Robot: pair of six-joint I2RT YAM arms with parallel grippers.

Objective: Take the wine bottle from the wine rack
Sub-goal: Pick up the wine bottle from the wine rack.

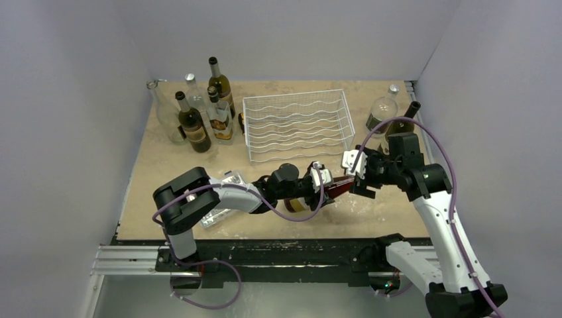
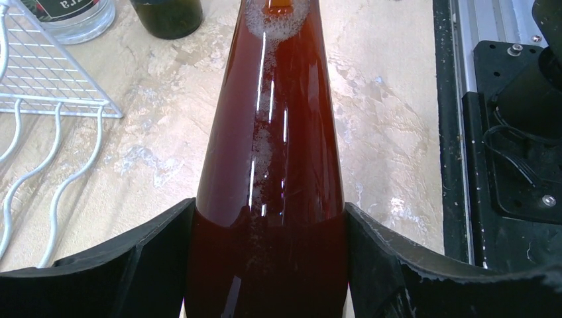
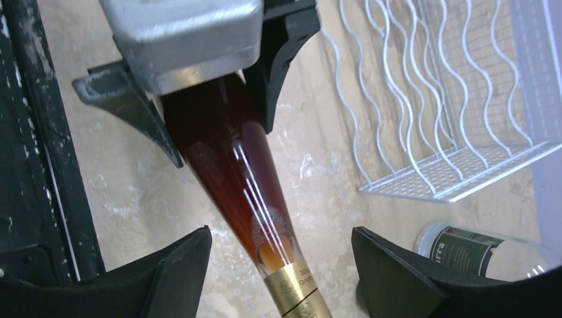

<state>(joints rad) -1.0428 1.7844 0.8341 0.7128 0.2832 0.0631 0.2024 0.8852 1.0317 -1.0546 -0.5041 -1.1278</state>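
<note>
The wine bottle (image 1: 336,187), filled with reddish-brown liquid and wearing a gold neck band, is tilted neck end up above the table in front of the white wire wine rack (image 1: 296,124). My left gripper (image 1: 317,182) is shut on its wide body (image 2: 272,132), with both black fingers (image 2: 152,245) pressed against the glass. My right gripper (image 3: 281,242) stands open around the neck (image 3: 291,278). There is a clear gap between each of its fingers (image 3: 179,265) and the glass. No bottles show in the rack (image 3: 450,99).
Several upright bottles (image 1: 199,112) stand at the back left. A clear bottle and a dark one (image 1: 388,112) stand at the back right. A clear plastic box (image 1: 222,199) lies under my left arm. A black rail (image 1: 278,255) runs along the near edge.
</note>
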